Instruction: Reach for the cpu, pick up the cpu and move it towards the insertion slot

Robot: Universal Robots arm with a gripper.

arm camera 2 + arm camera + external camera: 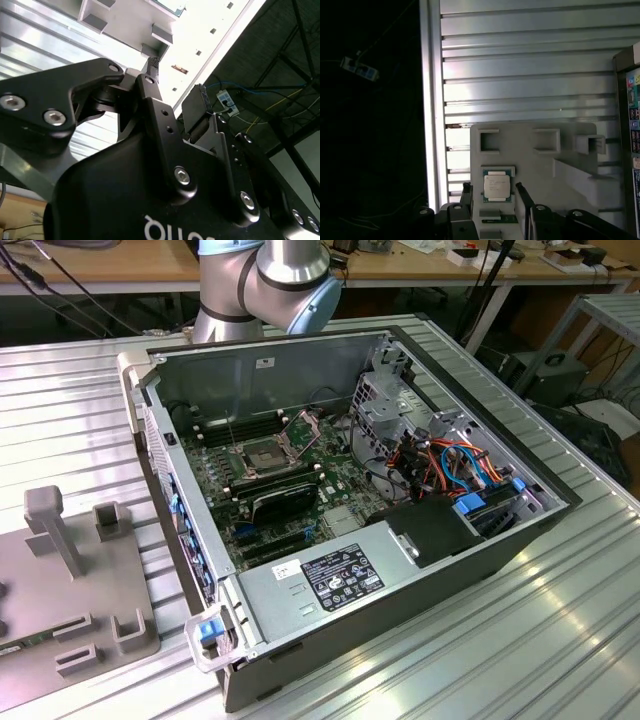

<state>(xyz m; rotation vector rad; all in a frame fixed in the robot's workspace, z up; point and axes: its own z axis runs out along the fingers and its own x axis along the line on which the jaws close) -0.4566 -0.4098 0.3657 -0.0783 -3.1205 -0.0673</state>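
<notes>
We see the gripper (492,186) with its two black fingers (467,195) spread partly apart, holding nothing. In the first wrist view, the fingers stand one on each side of the cpu (497,186). It is a small, pale silvery square chip lying flat in a shallow recess of a grey fixture plate (540,165). A gap shows between each finger and the chip. We cannot tell how high the fingertips are above the plate.

In the second wrist view, the gripper (176,80) is seen from behind its bulky black body. Its fingers (152,66) are parted and point toward the same grey plate (125,20), much of which is cut off by the picture's top edge.

In the exterior view, the fixture plate (60,580) lies at the exterior view's left on a ribbed metal table (500,640), cut off by the picture's edge. Beside it, in the middle, sits an open computer case (300,590). On the green board inside is the insertion slot (262,455), a silver-framed square socket with its load plate (305,425) raised, well apart from the fixture plate. Toward the exterior view's right, orange and blue cables (450,465) tangle inside the case. Behind the case, the arm (270,275) is cut off at the top edge.
</notes>
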